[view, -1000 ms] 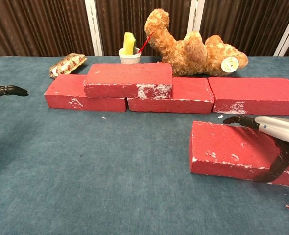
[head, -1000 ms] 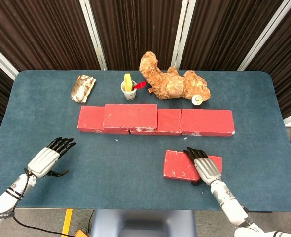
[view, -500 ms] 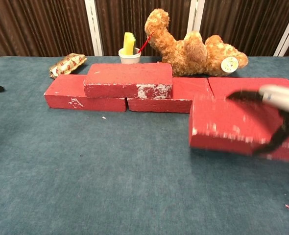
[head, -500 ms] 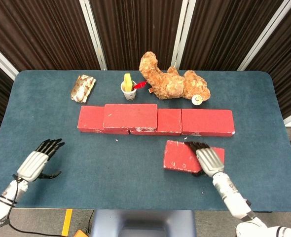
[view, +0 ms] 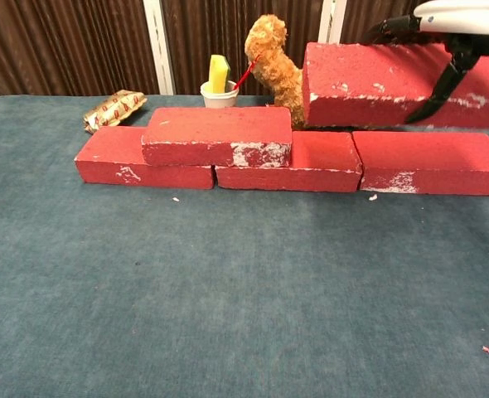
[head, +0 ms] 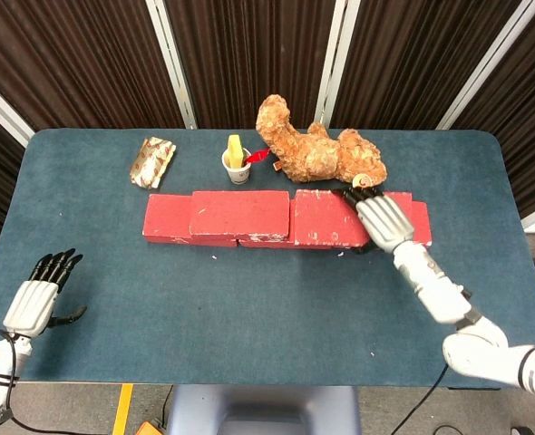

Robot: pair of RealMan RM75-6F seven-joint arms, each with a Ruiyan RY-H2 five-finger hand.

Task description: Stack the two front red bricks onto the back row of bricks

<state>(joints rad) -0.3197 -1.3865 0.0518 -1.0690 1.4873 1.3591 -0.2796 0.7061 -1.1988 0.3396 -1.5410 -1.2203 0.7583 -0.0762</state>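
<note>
The right robot hand is gripping the second red brick from above, fingers over its far edge and thumb down its front face, and holding it in the air above the back row of bricks, over the seam between the middle and right ones. The first red brick is already lying on the row's left part. The left robot hand is hanging open and empty near the desk's front left corner, holding nothing.

The grasp is sitting near the brick's middle, but a free end could be tipping down and twisting out of the fingers. Set down skewed or too far back, the brick could be sliding off the row's rear edge into the teddy bear or the small cup just behind. Lowering it too hard could be nudging the bottom bricks apart.
</note>
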